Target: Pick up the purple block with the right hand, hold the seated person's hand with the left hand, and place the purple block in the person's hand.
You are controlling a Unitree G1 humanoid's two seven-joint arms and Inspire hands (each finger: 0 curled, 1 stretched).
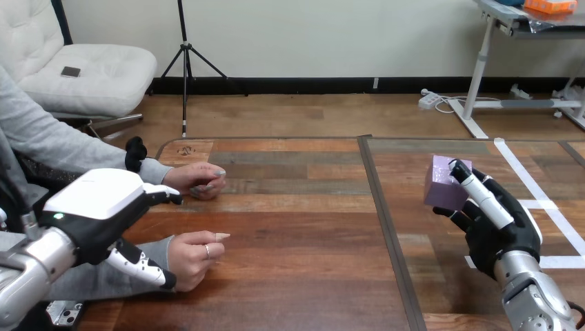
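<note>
Purple block [445, 185], clamped in fingers of the right hand [498, 233] at frame right, may slip before reaching the person's lower-left hand [193, 252], not yet gripped by the left hand [103, 200], fingers apart.

The purple block [445, 185] is pale lilac. The right hand [493, 238] is black with black-and-white fingers. The left hand [103, 200] has a white shell over black. The surface [296, 234] shows brown wood planks, reddish and grey in patches, crossed by white tape lines [514, 160].
</note>
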